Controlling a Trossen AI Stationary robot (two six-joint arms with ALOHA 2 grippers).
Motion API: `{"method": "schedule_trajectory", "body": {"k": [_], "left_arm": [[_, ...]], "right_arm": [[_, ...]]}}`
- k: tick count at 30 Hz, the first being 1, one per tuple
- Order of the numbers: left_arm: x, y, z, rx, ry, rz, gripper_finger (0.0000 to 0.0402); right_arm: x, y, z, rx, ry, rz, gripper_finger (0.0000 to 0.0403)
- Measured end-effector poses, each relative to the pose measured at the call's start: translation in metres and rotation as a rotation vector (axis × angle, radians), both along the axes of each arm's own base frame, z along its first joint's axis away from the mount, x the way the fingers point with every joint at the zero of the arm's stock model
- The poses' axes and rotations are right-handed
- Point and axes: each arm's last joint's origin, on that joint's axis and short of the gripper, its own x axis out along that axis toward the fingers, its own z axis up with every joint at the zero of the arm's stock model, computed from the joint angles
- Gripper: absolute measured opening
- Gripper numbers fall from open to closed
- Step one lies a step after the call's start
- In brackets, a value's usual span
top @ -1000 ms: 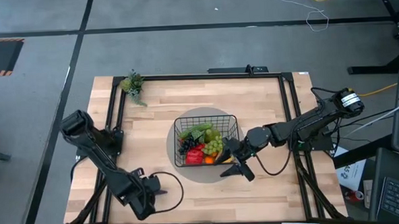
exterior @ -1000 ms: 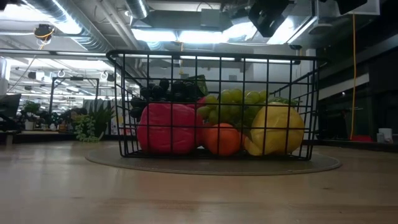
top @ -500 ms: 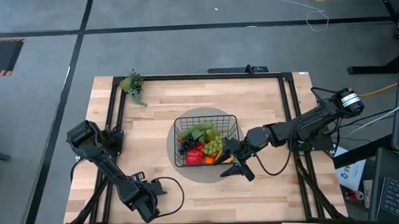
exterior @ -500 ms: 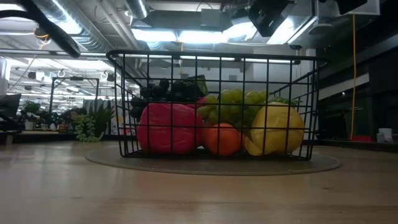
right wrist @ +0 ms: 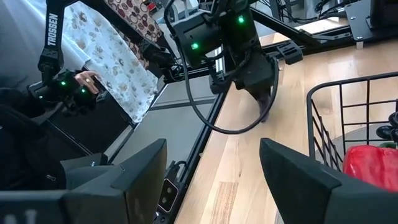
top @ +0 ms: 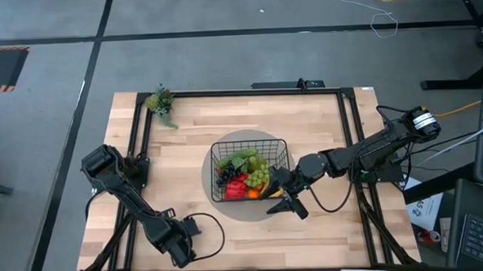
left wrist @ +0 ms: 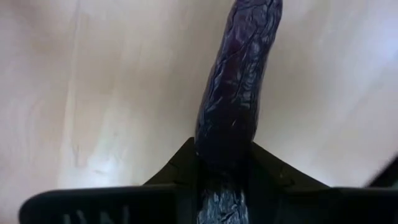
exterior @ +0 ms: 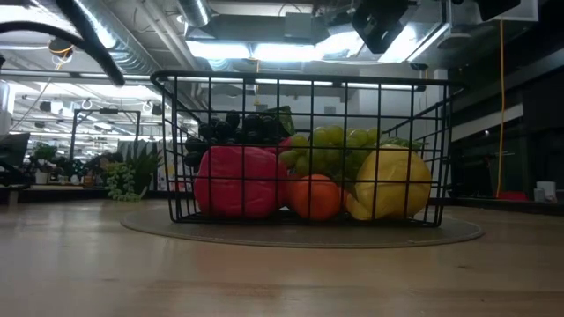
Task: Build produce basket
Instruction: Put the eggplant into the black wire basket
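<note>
Fruit already fills the basket (top: 250, 174) in the middle of the table (top: 192, 129), the right pincer (top: 287, 200) waits spread apart beside it, and the left pincer (top: 181, 251), near the table's front-left, is clamped on the eggplant (left wrist: 236, 93), which I think goes in next.
</note>
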Motion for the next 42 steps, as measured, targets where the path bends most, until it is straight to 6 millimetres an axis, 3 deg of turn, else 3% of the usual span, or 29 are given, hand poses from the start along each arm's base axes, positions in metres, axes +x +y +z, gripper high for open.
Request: {"method": "schedule_trajectory", "body": {"k": [6, 13, 21, 28, 33, 38, 42], "left_arm": [[0.005, -0.005, 0.017, -0.006, 0.022, 0.021, 0.0071], [0.024, -0.002, 0.072, 0.075, -0.007, 0.012, 0.0071], [0.050, 0.004, 0.139, 0.238, -0.307, -0.111, 0.0071], [0.068, 0.016, 0.184, 0.471, -0.573, -0.194, 0.0071], [0.081, 0.032, 0.203, 0.544, -0.619, -0.215, 0.0071], [0.098, 0.056, 0.205, 0.608, -0.577, -0.272, 0.0071], [0.114, 0.081, 0.205, 0.612, -0.545, -0.278, 0.0071]], "right_arm": [[0.000, 0.000, 0.000, 0.000, 0.001, 0.000, 0.0256], [0.001, 0.000, 0.002, -0.002, -0.025, -0.006, 0.0256], [0.001, 0.000, 0.002, -0.017, -0.034, -0.003, 0.0256], [0.001, -0.001, 0.002, -0.030, -0.038, -0.037, 0.0256], [0.001, -0.001, 0.002, -0.030, -0.037, -0.039, 0.0256], [0.002, -0.003, 0.001, -0.035, -0.023, -0.092, 0.0256], [-0.007, -0.015, 0.001, -0.060, 0.087, -0.144, 0.0256]]}}
